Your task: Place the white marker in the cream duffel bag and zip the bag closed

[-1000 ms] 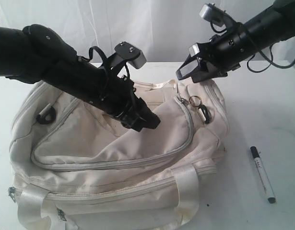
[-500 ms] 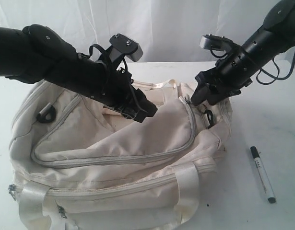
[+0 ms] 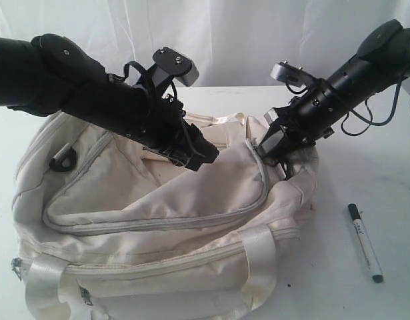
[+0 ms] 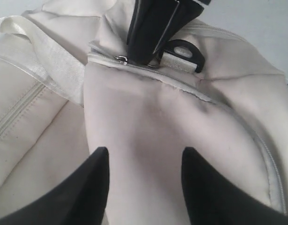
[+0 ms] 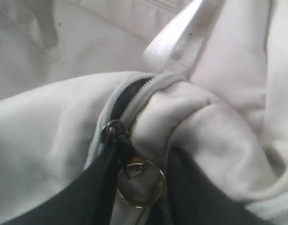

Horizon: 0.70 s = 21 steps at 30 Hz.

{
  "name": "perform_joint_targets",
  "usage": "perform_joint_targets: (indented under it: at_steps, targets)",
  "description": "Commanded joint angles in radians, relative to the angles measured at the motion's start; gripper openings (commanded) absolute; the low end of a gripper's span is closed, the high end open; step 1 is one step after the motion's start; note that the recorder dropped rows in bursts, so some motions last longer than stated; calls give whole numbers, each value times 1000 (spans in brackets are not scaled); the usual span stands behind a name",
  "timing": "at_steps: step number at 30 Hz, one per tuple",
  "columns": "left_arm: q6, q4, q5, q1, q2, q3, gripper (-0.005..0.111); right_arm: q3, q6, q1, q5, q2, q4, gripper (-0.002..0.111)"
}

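The right gripper (image 5: pixel 140 197) has its jaws set either side of the ring pull (image 5: pixel 141 186) at the bag's (image 3: pixel 158 200) zipper end, narrowed but not clearly pinching. The left gripper (image 4: pixel 141 164) hovers with jaws spread over the fabric. The marker (image 3: pixel 365 242) lies on the counter (image 3: pixel 365 147), right of the bag, nearer the right arm, its long axis running toward the camera.

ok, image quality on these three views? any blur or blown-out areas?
Exterior view: bright and washed out, backdrop and table near white, marker still readable. Left wrist view: soft overall, the gripper fingers are dark blurred shapes, bag fabric evenly lit. Right wrist view: very close, ring pull and zipper soft, fabric top right overexposed.
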<state>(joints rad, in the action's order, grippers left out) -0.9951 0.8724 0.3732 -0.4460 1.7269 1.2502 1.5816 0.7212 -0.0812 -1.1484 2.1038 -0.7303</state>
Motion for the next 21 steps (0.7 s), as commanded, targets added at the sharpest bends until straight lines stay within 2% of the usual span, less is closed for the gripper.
perform_joint_targets:
  at_steps: [1, 9, 18, 21]
  targets:
    - [10, 25, 14, -7, -5, -4, 52, 0, 16, -1, -73, 2, -18, 25]
    - [31, 25, 12, -7, -5, -4, 52, 3, 16, -1, -73, -47, -33, 0]
    - [31, 25, 12, -7, -5, -4, 52, 3, 16, -1, -73, -68, -36, 0]
    - [31, 25, 12, -7, -5, -4, 52, 3, 14, -1, -73, -68, -36, 7]
